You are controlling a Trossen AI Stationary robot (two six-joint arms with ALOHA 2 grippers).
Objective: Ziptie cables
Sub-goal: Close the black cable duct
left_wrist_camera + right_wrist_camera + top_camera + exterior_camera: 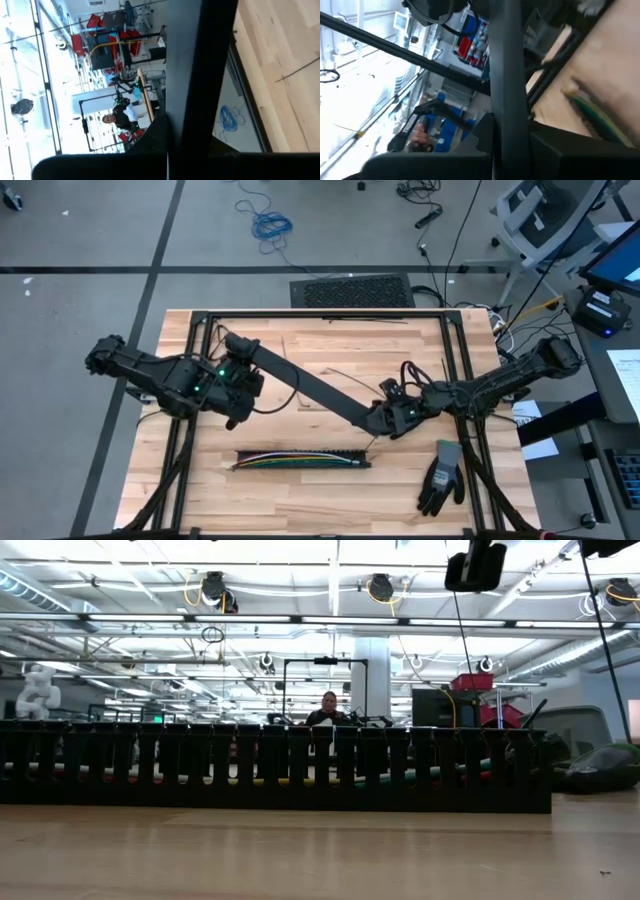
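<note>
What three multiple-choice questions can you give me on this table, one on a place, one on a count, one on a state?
1. Where do the cables lie?
A. in the black slotted strip
B. on the glove
C. on the floor

2. How many gloves are on the table?
A. none
B. one
C. three

3. How do the right hand's fingers stand?
A. wide open
B. shut
C. clamped on the glove

Answers:
1. A, the high view shows the coloured wires running along inside the strip.
2. B, a single glove lies near the table's front right corner.
3. B, the right wrist view shows the dark fingers pressed together with no gap.
</note>
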